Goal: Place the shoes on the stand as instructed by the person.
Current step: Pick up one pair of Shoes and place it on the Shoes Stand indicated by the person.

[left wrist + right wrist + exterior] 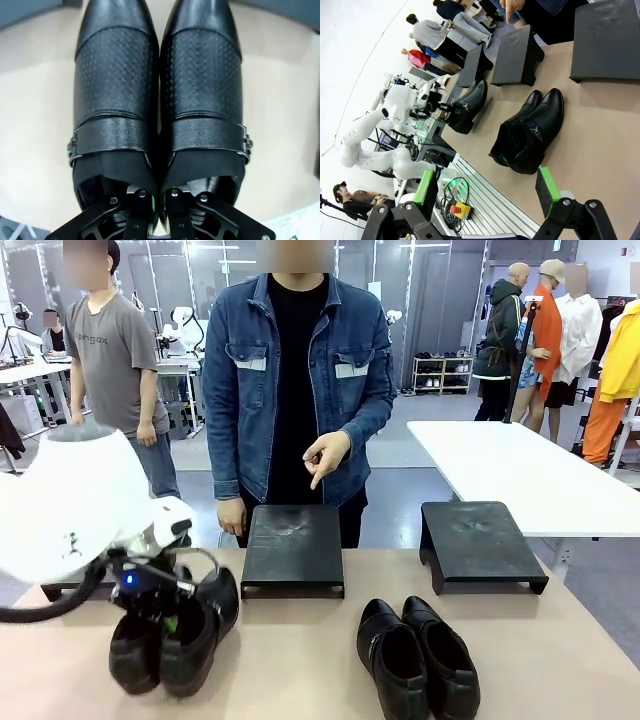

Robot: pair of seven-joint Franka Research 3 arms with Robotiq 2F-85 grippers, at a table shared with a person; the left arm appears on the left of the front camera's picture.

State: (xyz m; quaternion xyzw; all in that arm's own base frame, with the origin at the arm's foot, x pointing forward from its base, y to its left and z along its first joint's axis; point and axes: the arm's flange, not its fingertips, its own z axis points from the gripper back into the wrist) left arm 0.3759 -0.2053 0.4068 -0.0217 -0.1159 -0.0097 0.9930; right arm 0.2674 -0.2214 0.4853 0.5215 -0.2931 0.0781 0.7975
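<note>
At the table's (300, 670) left end, my left gripper (159, 202) is clamped on the touching inner walls of one pair of shoes (180, 630). The second pair (415, 655) lies right of the middle, nearer me than the centre stand (293, 545), at which the person's hand (325, 455) points down. My right gripper (485, 175) stands wide, holding nothing
</note>
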